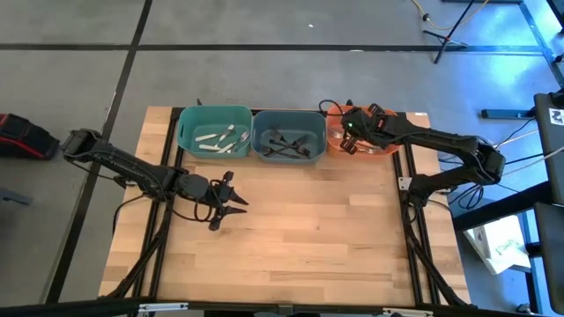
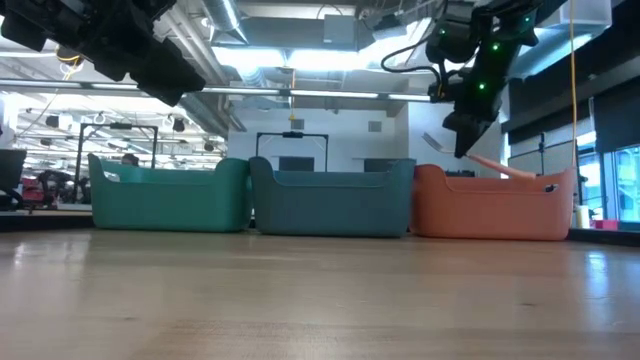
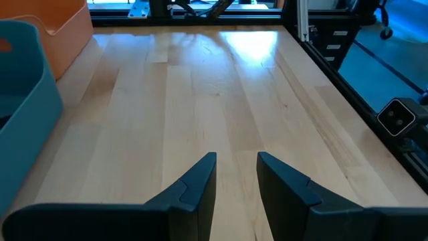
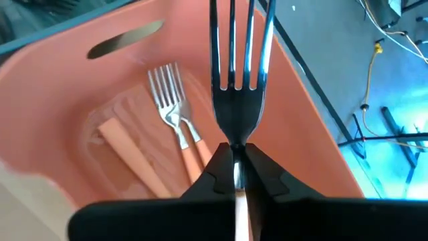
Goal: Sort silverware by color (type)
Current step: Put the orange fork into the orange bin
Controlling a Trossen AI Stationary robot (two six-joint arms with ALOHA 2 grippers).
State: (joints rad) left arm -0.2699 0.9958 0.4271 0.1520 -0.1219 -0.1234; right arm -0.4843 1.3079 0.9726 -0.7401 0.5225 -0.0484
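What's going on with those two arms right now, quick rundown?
Right gripper shut on a fork over the orange bin. Left gripper open, empty, above bare table. Nothing in the way.

white-handled forks [image 1: 220, 138] lie loosely crossed on the floor of the teal bin [image 1: 187, 132] at the tabletop's far edge, towards its left corner. black-handled forks [image 1: 284, 143] lie tangled in the grey-blue bin [image 1: 261, 132] just beside it. in the orange bin [image 1: 333, 134], towards the far right corner, orange-handled forks [image 4: 175, 124] rest flat, probably two with tines overlapping. one more fork [image 4: 237, 73] is pinched at its neck above that bin, tines pointing away from the fingers.
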